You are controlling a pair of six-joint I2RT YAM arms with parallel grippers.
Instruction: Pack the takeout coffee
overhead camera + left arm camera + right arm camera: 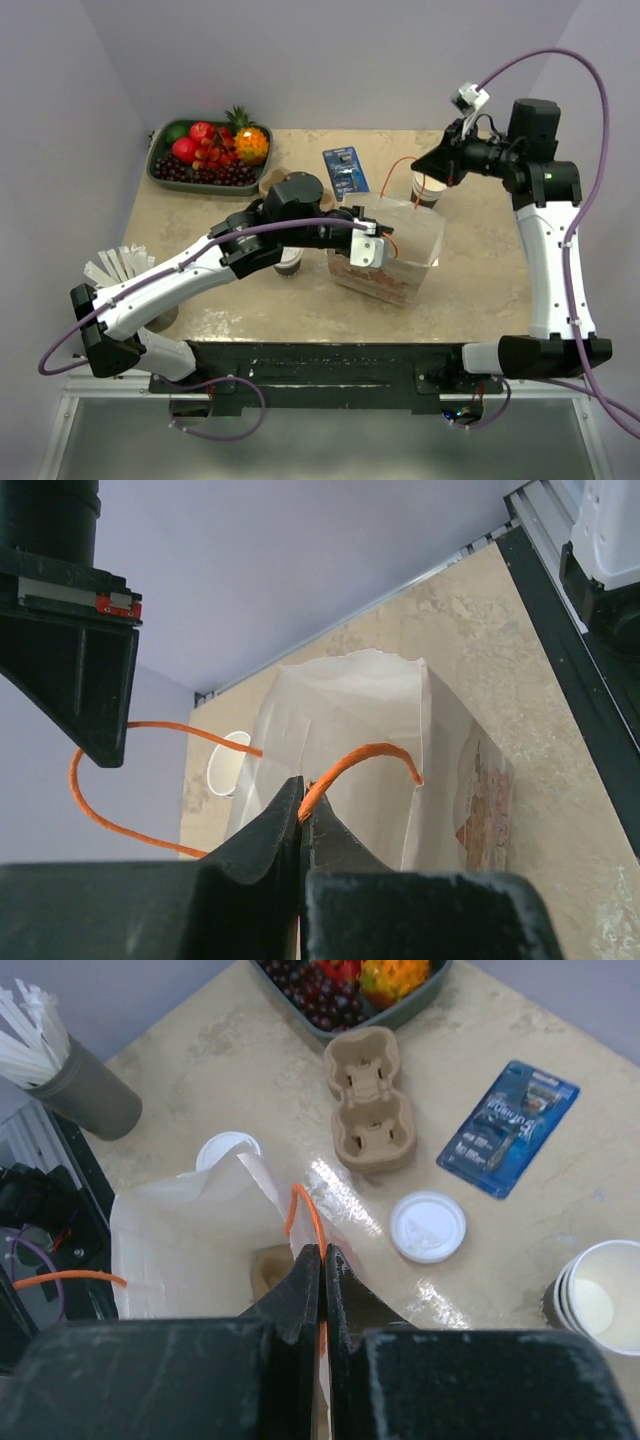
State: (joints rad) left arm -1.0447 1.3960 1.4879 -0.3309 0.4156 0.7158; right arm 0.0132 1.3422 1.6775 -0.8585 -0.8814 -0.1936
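The takeout coffee [290,264], a dark cup with a white lid [225,1149], stands left of the bag, half hidden under my left arm. A translucent white paper bag [395,262] stands open mid-table with two orange cord handles. My left gripper [372,243] [302,790] is shut on the near handle [362,758] at the bag's left rim. My right gripper [433,172] [322,1250] is shut on the other handle [303,1205], lifted toward the back right. A brown shape shows dimly inside the bag [190,1235].
A loose white lid [428,1227], a pulp cup carrier [368,1105] and a blue razor pack [345,168] lie behind the bag. Stacked lidless cups [425,190] stand by the right gripper. A fruit tray [158,172] sits back left and a straw holder [85,1085] front left.
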